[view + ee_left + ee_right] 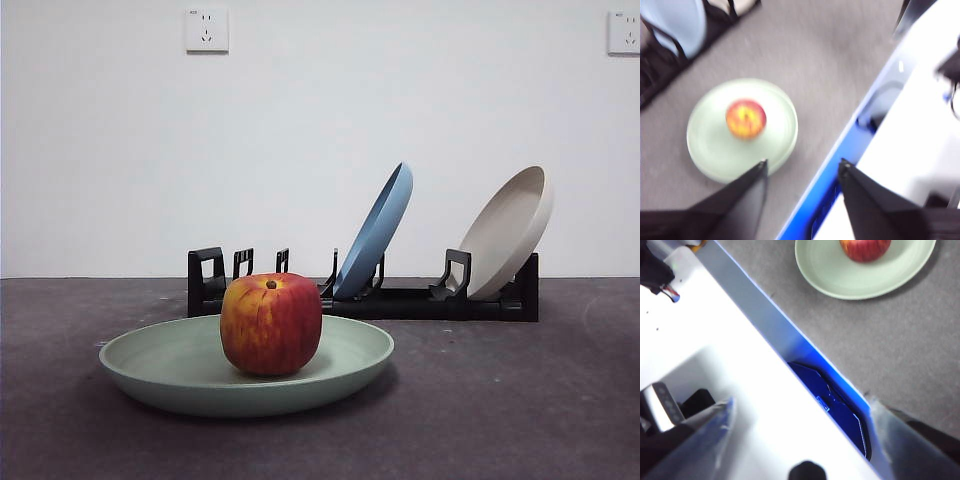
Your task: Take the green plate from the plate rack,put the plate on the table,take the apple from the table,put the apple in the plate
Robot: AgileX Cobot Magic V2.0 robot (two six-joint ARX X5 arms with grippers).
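The green plate [180,370] lies flat on the dark grey table [520,400], in front of the black plate rack [400,300]. The red apple [271,323] sits upright in the plate. Neither arm shows in the front view. The left wrist view is blurred; it shows the plate [715,150] with the apple [745,118] in it, well beyond my left gripper [802,167], which is open and empty. My right gripper [800,415] is open and empty over the table's white edge, apart from the plate [840,275] and apple [865,249].
A blue plate [375,230] and a beige plate [510,232] lean in the rack's slots. A white wall with two sockets stands behind. A white and blue table edge [765,325] runs under both grippers.
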